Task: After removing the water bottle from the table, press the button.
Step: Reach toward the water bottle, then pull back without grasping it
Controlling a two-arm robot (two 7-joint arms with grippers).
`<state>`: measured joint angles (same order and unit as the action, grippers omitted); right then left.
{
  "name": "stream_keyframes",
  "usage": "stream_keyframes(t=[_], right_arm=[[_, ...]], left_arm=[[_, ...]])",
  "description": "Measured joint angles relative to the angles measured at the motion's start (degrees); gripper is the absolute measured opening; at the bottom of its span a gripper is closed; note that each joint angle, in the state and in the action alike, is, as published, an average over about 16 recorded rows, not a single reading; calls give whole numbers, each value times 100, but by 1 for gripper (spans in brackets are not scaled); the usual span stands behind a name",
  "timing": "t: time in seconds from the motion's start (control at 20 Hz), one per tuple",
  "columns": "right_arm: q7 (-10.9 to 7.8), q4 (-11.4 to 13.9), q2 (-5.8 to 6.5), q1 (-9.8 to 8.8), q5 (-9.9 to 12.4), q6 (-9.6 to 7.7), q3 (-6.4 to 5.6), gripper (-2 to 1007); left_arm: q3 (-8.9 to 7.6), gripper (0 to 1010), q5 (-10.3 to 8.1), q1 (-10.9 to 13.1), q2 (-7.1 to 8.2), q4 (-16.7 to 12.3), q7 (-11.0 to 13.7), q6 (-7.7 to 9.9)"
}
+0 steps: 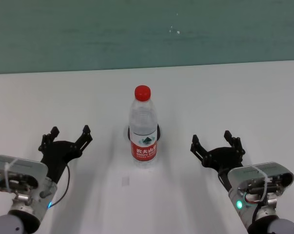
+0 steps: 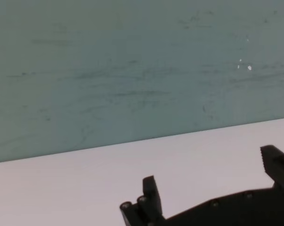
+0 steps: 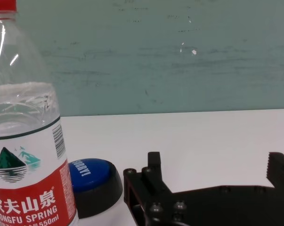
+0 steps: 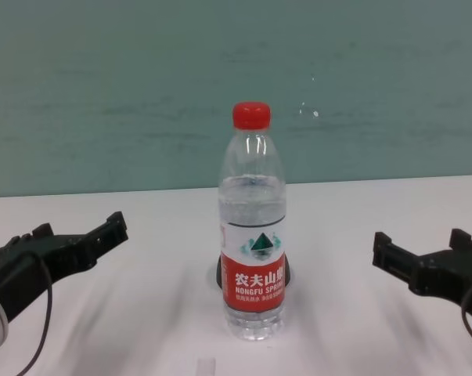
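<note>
The water bottle (image 1: pixel 143 129), clear with a red cap and a red-and-white label, stands upright in the middle of the white table (image 1: pixel 244 97). It also shows in the chest view (image 4: pixel 253 227) and the right wrist view (image 3: pixel 24 141). The blue button (image 3: pixel 92 173) on its black base sits just behind the bottle, which hides most of it in the head view. My left gripper (image 1: pixel 69 132) is open and empty to the left of the bottle. My right gripper (image 1: pixel 212 139) is open and empty to its right. Neither touches anything.
A teal wall (image 1: pixel 147 29) rises behind the table's far edge. A small pale mark (image 1: pixel 126 181) lies on the tabletop in front of the bottle. Bare tabletop lies between each gripper and the bottle.
</note>
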<state>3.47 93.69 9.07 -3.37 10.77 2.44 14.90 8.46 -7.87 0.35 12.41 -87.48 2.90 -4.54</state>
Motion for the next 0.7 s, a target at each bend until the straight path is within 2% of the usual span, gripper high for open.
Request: stream_keyframes(t=[0.7], right_arm=[[0,0,0,0,0,0,0,1000]], left_arm=[[0,1003,0,0,0,0,0,0]])
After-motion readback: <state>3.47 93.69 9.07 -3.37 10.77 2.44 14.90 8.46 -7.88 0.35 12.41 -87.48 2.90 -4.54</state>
